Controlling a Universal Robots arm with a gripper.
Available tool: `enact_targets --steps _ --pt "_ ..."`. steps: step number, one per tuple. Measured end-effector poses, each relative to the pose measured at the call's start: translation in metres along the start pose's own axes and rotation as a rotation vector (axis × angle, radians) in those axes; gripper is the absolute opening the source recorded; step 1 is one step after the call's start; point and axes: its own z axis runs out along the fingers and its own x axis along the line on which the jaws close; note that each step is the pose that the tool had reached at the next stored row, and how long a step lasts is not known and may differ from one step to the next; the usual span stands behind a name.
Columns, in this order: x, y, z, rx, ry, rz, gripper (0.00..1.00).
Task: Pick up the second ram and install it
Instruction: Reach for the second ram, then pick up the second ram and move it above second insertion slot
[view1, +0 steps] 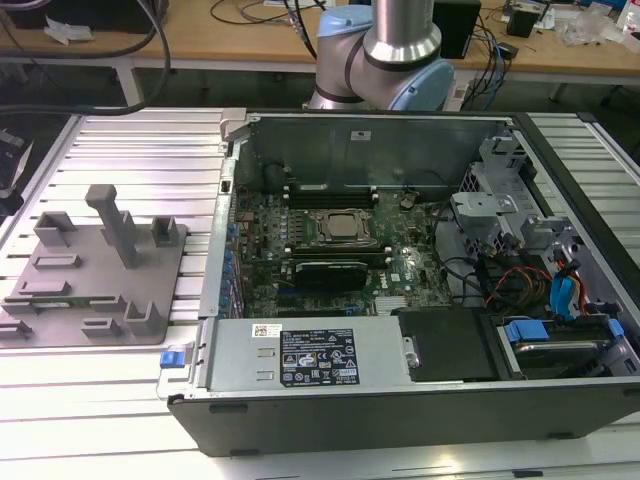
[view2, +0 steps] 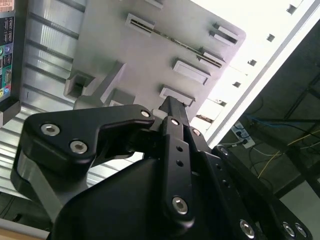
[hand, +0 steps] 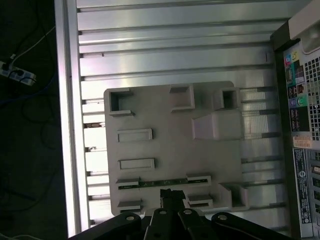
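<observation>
The second ram (hand: 161, 182) is a thin green stick standing on edge between two small holder blocks on the grey holder plate (hand: 170, 145). The second wrist view shows the second ram (view2: 176, 41) crossing the plate (view2: 115, 35). My gripper (hand: 171, 194) hangs well above the plate, its tips just beside the stick's middle in the first wrist view. Its black fingers (view2: 172, 107) are pressed together with nothing between them. In the exterior view, the plate (view1: 90, 300) lies to the left of the open computer case (view1: 400, 400).
The motherboard (view1: 330, 240) with its CPU socket (view1: 343, 228) and long black slots lies inside the case. A tall grey post (view1: 112, 220) rises from the plate. Ribbed aluminium table (hand: 175, 45) surrounds the plate. The table's edge (hand: 67, 125) drops to a dark floor with cables.
</observation>
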Motion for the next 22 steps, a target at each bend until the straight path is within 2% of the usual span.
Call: enact_targets --steps 11,15,22 --pt "0.0 0.0 0.0 -0.0005 0.0 0.0 0.08" --pt "0.0 0.0 0.0 -0.0016 0.0021 -0.046 0.08" --pt "0.0 0.0 0.0 -0.0048 0.0085 -0.187 0.08"
